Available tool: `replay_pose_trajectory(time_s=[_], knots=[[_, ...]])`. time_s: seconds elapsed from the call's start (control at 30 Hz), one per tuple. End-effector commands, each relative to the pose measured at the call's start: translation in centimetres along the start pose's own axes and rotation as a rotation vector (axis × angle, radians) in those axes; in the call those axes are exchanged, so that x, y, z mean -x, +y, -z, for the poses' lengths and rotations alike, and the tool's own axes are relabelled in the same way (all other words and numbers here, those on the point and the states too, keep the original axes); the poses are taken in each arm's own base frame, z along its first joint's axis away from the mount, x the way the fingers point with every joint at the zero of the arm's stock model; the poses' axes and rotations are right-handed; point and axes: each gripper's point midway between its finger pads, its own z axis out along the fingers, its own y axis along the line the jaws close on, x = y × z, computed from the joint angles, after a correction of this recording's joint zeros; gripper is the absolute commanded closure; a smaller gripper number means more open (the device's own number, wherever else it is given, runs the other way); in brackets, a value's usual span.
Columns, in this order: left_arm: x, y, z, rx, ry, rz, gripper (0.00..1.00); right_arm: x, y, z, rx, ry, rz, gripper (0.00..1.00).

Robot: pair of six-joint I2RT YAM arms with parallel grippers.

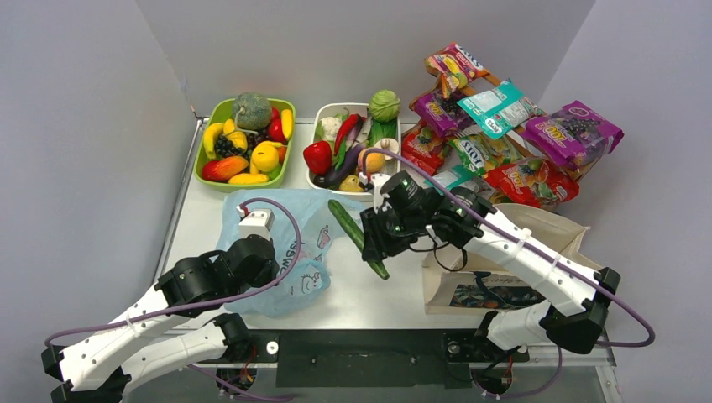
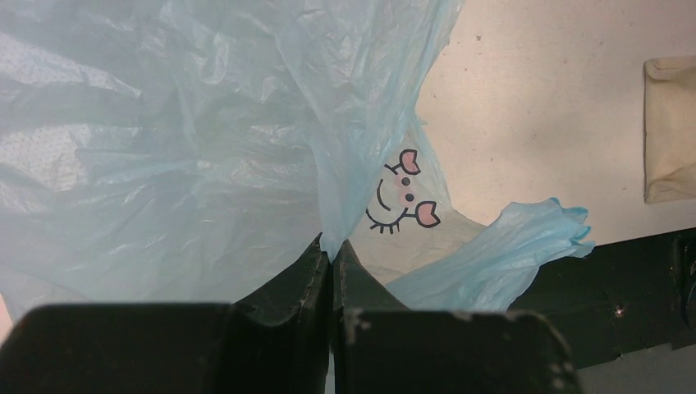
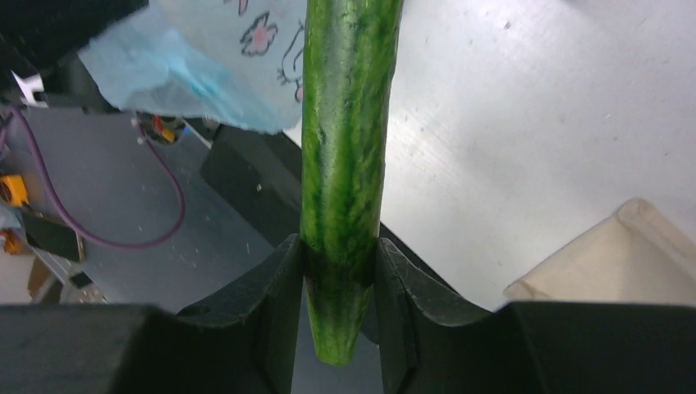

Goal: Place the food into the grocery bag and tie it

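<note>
Clamping cucumber [image 3: 345, 164] near one end in right gripper [image 3: 338, 253], over table [image 1: 369, 294] just beside blue bag [image 1: 294, 281], pinching bag's film in fully closed left gripper [image 2: 332, 256], other food in green tray [image 1: 220, 106], white tray [image 1: 336, 107] and packet pile [image 1: 579, 130] at back.

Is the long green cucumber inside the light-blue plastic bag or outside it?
Outside: the right tool grips the cucumber, wholly uncovered, at the edge of the bag.

Top cam sat high above the near edge, looking down on the whole table [image 1: 369, 298]. Wrist cams peered forward past their jaws, super close-up. All three caught the grocery bag [image 1: 302, 227]; top and right wrist shared the cucumber [image 1: 344, 218].
</note>
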Motion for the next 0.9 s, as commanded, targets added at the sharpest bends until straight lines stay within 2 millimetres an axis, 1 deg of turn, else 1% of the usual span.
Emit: replay_pose_trajectory(time_s=[0.0, 0.03, 0.07, 0.1, 0.2, 0.33, 0.4, 0.43, 0.47, 0.53, 0.63, 0.67, 0.73, 0.87], knots=[[0.8, -0.4, -0.1, -0.015, -0.039, 0.023, 1.0, -2.5, 1.3, 0.0, 0.025, 0.026, 0.047, 1.0], [0.9, -0.4, -0.1, -0.016, -0.041, 0.024, 1.0, -3.1, 1.4, -0.3, 0.027, 0.042, 0.054, 1.0], [0.9, -0.4, -0.1, -0.016, -0.041, 0.025, 1.0, -3.5, 2.2, -0.5, 0.049, 0.049, 0.072, 1.0], [0.9, -0.4, -0.1, -0.017, -0.041, 0.025, 1.0, -3.9, 2.3, -1.0, 0.051, 0.063, 0.08, 1.0], [0.8, -0.4, -0.1, -0.015, -0.04, 0.023, 1.0, -4.0, 3.0, -2.0, 0.058, 0.076, 0.1, 1.0], [0.9, -0.4, -0.1, -0.015, -0.04, 0.023, 1.0, -2.3, 3.6, -3.4, 0.032, 0.067, 0.087, 1.0], [0.8, -0.4, -0.1, -0.016, -0.042, 0.024, 1.0, -1.0, 4.2, -4.6, 0.027, 0.07, 0.089, 1.0], [0.9, -0.4, -0.1, -0.017, -0.042, 0.024, 1.0, -0.6, 4.4, -4.9, 0.024, 0.072, 0.09, 1.0], [0.9, -0.4, -0.1, -0.019, -0.043, 0.026, 1.0, -0.1, 4.6, -5.7, 0.018, 0.078, 0.097, 1.0], [0.8, -0.4, -0.1, -0.019, -0.042, 0.024, 1.0, 0.7, 4.7, -6.9, 0.002, 0.089, 0.11, 1.0], [0.9, -0.4, 0.0, -0.02, -0.044, 0.025, 1.0, 1.8, 4.2, -8.6, -0.04, 0.097, 0.125, 1.0], [0.9, -0.4, 0.0, -0.02, -0.044, 0.025, 1.0, 2.2, 4.3, -9.4, -0.044, 0.101, 0.128, 1.0], [0.9, -0.4, 0.0, -0.025, -0.047, 0.028, 1.0, 3.0, 4.5, -10.4, -0.047, 0.101, 0.145, 1.0], [1.0, -0.4, 0.2, -0.034, -0.055, 0.033, 1.0, 4.8, 4.9, -12.1, -0.049, 0.067, 0.186, 1.0]])
